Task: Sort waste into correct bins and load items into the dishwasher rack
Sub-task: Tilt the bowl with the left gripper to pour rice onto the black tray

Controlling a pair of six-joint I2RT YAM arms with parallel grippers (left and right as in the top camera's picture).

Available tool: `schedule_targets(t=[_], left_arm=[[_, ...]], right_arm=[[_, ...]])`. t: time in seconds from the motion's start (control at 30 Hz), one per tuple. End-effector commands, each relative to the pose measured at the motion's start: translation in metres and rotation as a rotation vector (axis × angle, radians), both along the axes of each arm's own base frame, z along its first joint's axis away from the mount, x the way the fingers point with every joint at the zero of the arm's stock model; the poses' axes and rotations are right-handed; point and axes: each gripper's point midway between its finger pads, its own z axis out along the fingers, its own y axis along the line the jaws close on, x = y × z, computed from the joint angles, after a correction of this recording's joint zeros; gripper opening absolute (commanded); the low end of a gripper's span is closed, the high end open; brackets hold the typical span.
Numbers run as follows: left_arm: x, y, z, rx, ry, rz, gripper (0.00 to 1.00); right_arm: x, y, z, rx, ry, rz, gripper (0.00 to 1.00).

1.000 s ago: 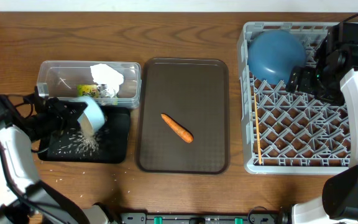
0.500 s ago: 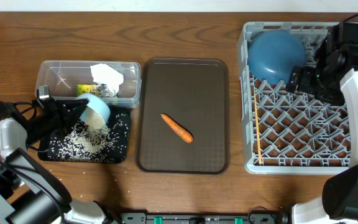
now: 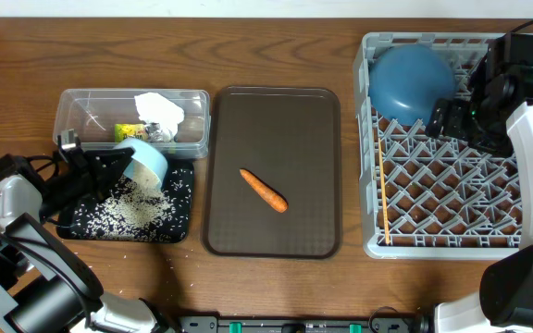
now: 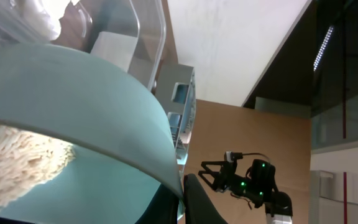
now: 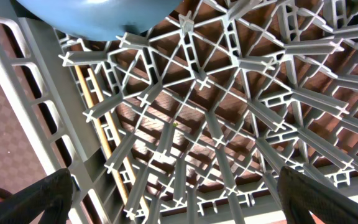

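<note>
Over black tray (image 3: 181, 178): left gripper (image 3: 109, 167) clamped on light-blue cup (image 3: 146, 161), rice (image 3: 132, 210) dumped. Racked in rack (image 3: 369, 148): dark-blue bowl (image 3: 410, 81), chopsticks (image 3: 384, 194). Carrot (image 3: 264, 190) unsorted; right gripper (image 3: 442, 118) gaped wide.

Left arm clamped, right arm held open
The left end effector (image 3: 118, 169) is closed on the tilted small light-blue cup (image 3: 146, 164), its arm stretched in low from the left. The right end effector (image 3: 440, 118) is held downward, fingers (image 5: 42, 193) spread wide.
</note>
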Motion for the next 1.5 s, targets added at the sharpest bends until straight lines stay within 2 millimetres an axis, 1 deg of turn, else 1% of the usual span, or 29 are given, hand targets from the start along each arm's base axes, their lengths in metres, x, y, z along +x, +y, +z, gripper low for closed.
schedule_targets(t=[0.0,0.07,0.23,0.4,0.5,0.67,0.83,1.03,1.47], left_arm=[[-0.007,-0.001,-0.011,0.058,0.014,-0.016,0.06],[-0.011,-0.003,-0.015,0.087,0.015,-0.035,0.06],[-0.020,-0.011,-0.012,0.118,-0.033,-0.075,0.06],[-0.024,-0.020,-0.012,0.137,-0.053,-0.114,0.06],[-0.027,-0.027,-0.015,0.163,-0.054,-0.153,0.06],[-0.031,-0.036,-0.014,0.184,-0.092,-0.194,0.06],[-0.039,-0.044,-0.007,0.196,-0.153,-0.234,0.06],[-0.048,-0.054,0.005,0.219,-0.268,-0.276,0.06],[-0.043,-0.053,0.008,0.255,-0.351,-0.268,0.06]], right_arm=[[-0.001,0.002,0.002,0.004,-0.004,0.012,0.98],[-0.001,0.002,0.002,0.004,-0.005,0.012,0.97],[0.000,0.002,0.002,0.004,-0.006,0.012,0.97],[-0.001,0.002,0.002,0.004,-0.005,0.012,0.98],[-0.001,0.002,0.002,0.004,-0.005,0.011,0.97],[0.000,0.002,0.002,0.004,-0.005,0.011,0.98],[0.000,0.002,0.002,0.003,-0.007,0.011,0.98],[0.001,0.002,0.002,0.003,-0.009,0.012,0.98],[0.000,0.002,0.002,0.003,-0.008,0.012,0.98]])
